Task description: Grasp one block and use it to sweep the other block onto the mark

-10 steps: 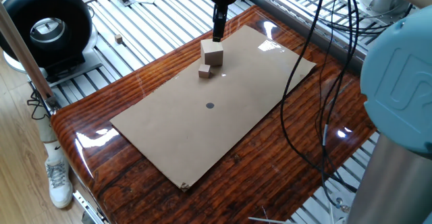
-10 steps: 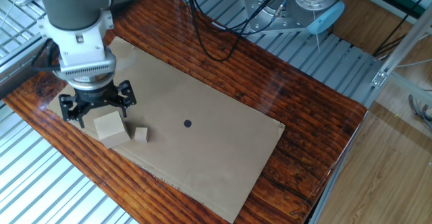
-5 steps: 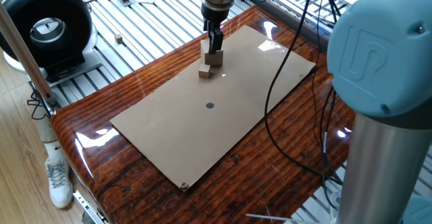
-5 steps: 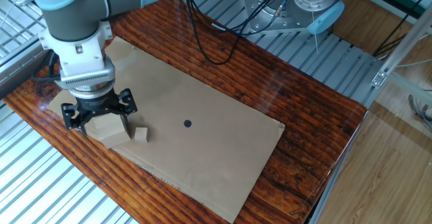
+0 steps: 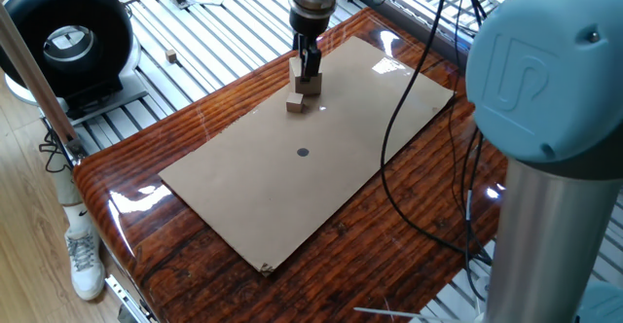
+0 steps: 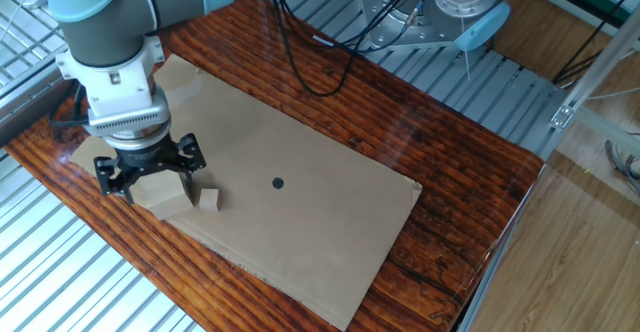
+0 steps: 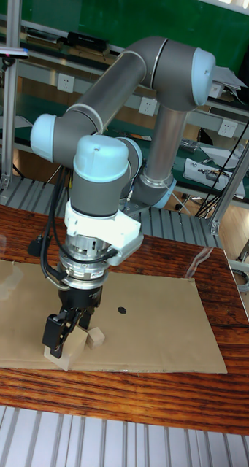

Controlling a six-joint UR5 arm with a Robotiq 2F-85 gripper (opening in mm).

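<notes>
We see the gripper [image 6: 148, 175] lowered over the larger pale wooden cube [image 6: 165, 194] near one end of the tan cardboard sheet [image 6: 300, 222]. Its fingers [image 6: 186, 181] straddle the cube, one on each side. In the tall fixed view the fingers [image 7: 55, 337] hide part of the cube [image 7: 76, 343]. The pads do not press its faces but stand a little off them.

The small brownish cube [image 6: 208, 200] rests flat on the cardboard just beside the pale cube, on the side facing the dark round dot [image 6: 278, 183]. The dot lies well apart from both cubes, near the middle of the sheet.

The sheet lies on a glossy dark wooden table [image 5: 224, 80].
</notes>
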